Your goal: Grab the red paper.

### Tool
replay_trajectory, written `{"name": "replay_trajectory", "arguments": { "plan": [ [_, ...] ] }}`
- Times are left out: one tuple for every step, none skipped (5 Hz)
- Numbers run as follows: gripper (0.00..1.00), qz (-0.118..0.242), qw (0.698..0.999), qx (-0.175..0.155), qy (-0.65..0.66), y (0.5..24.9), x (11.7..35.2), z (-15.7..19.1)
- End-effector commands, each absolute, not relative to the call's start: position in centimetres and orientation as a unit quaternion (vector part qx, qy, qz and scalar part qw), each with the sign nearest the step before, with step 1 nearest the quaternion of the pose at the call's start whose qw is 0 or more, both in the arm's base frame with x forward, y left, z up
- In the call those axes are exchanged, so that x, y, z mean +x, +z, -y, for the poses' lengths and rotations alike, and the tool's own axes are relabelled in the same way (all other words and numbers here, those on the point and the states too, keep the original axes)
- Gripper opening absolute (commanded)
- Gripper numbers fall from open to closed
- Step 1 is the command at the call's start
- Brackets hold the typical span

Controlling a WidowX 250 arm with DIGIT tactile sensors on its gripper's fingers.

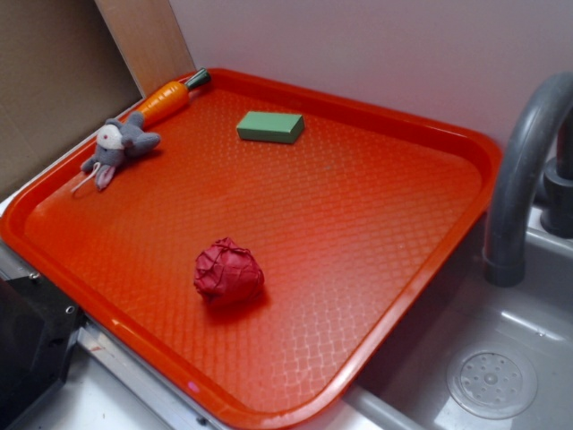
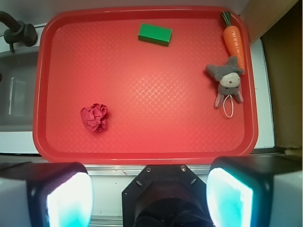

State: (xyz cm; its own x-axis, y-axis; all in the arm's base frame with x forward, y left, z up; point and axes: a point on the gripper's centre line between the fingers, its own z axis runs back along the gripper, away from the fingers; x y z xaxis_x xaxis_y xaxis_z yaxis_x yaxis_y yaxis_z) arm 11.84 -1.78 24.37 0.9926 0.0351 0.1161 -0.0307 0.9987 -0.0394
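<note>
The red paper [image 1: 228,271] [image 2: 94,117] is a crumpled dark crimson ball lying on the orange-red tray [image 1: 358,233] [image 2: 151,142], near its front edge in the exterior view and at its lower left in the wrist view. My gripper [image 2: 149,198] shows only in the wrist view, high above the table and short of the tray's near rim. Its two pale pads [image 2: 70,201] stand far apart with nothing between them. The gripper does not show in the exterior view.
On the tray also lie a green block [image 1: 270,126] [image 2: 155,34], a grey plush mouse [image 1: 118,147] [image 2: 227,81] and a toy carrot [image 1: 166,99] [image 2: 233,39]. A grey tap [image 1: 524,170] and sink [image 1: 492,381] stand beside the tray. A wooden board [image 1: 148,40] leans behind it.
</note>
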Motion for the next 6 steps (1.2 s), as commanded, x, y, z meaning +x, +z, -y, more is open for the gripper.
{"name": "replay_trajectory", "arguments": {
  "plan": [
    [1.00, 0.058, 0.998, -0.019, 0.017, 24.4, 11.8, 1.8],
    [1.00, 0.076, 0.996, -0.004, -0.037, 24.3, 12.9, 4.8],
    [1.00, 0.088, 0.994, 0.000, -0.057, 23.9, 13.9, 7.8],
    [1.00, 0.091, 0.993, 0.010, -0.073, 22.4, 14.9, 9.9],
    [1.00, 0.076, 0.995, 0.027, -0.067, 18.9, 15.9, 11.4],
    [1.00, 0.057, 0.994, 0.003, -0.091, 14.4, 16.5, 12.6]
  ]
}}
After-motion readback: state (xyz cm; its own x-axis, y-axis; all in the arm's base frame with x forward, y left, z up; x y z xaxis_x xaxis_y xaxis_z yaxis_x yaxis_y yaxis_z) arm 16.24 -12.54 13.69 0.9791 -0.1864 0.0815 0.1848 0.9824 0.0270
